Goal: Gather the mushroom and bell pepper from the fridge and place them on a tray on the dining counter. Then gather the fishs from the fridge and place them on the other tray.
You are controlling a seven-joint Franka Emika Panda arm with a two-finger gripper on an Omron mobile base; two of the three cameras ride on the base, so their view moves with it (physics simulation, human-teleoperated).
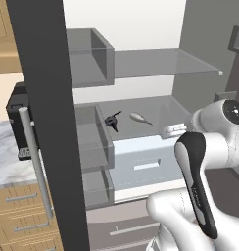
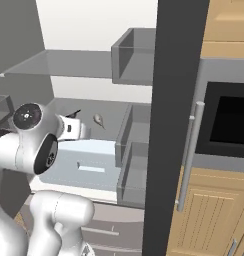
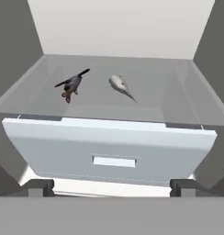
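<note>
Two fish lie on the clear glass shelf [image 3: 178, 98] inside the open grey stainless fridge [image 1: 45, 122], above the pale blue-white drawer [image 3: 109, 149].

The dark fish [image 3: 72, 84] is a slim grey-black body with reddish-brown fins underneath and a dark tail. In the hand view its long axis runs on a diagonal, the dark tail end up and to the right, the other end down and to the left. It shows also as a small dark shape in the left base view [image 1: 112, 120] and in the right base view [image 2: 73, 114].

The pale fish [image 3: 120, 86] is a silvery-grey teardrop, broad and rounded at one end and tapering to a thin point. Its long axis is on the opposite diagonal, the blunt end up-left, the thin end down-right. The two lie near each other but apart.

Both lie ahead of the gripper [image 3: 111, 186] and beyond the drawer front, the dark one left of centre, the pale one about centre. The gripper's two dark fingertips [image 3: 40, 187] stand spread wide with nothing between them.
</note>
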